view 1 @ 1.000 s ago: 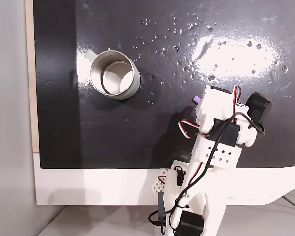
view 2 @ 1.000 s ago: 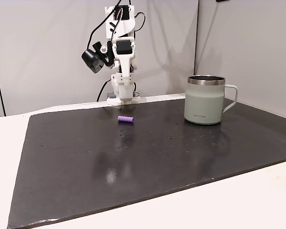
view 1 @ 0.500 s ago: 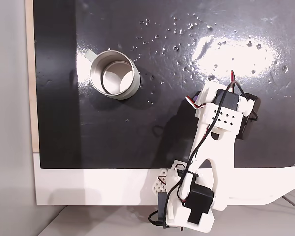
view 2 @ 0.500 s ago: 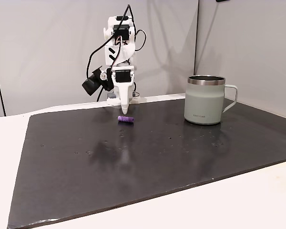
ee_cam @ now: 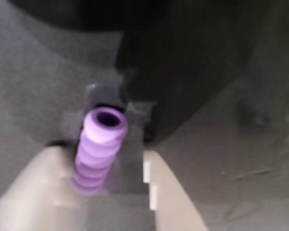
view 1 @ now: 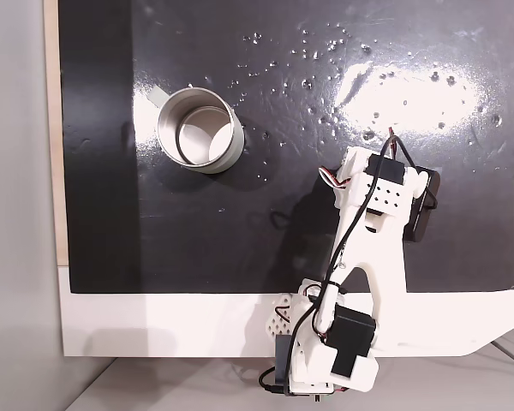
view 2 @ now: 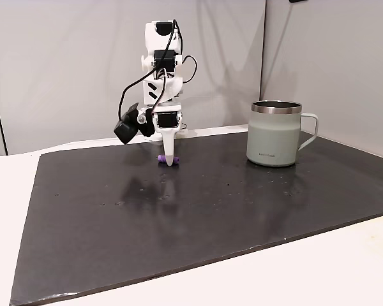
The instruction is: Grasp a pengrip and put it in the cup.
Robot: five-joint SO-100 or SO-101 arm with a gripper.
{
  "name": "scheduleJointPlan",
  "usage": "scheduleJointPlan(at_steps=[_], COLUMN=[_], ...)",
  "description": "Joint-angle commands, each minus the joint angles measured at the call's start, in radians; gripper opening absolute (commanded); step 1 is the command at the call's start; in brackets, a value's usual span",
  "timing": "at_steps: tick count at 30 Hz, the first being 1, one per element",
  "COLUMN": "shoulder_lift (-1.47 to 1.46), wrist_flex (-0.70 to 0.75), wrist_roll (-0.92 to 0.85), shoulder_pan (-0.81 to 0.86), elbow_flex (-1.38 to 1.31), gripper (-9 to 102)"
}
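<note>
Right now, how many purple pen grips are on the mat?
1. The pengrip lies on the black mat between the open gripper fingers; others could hide under the arm in the top-down fixed view.

One fixed camera looked straight down on the black mat point(view 1: 197, 240), the arm's base at the bottom edge of its picture. Another stood low at the mat's point(view 2: 179, 217) far side, facing the arm front-on from a moderate distance. Both took in the cup point(view 1: 200, 129) point(view 2: 276, 133) and the arm. The wrist camera looked along the fingers point(ee_cam: 33, 187), very close to the mat and blurred.
</note>
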Motion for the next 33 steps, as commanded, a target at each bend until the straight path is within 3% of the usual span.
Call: scheduleJointPlan(at_steps=[1,8,21,33], shoulder_lift=[-0.003,0.044,0.285,0.285], wrist_flex=[-0.005,0.044,0.370,0.345], wrist_roll=[-0.006,-0.014,0.008,0.058], shoulder_pan=[0.000,-0.014,-0.176,-0.477], elbow_flex=[0.000,-0.038,-0.480,-0.704], gripper=[0,0,0,0])
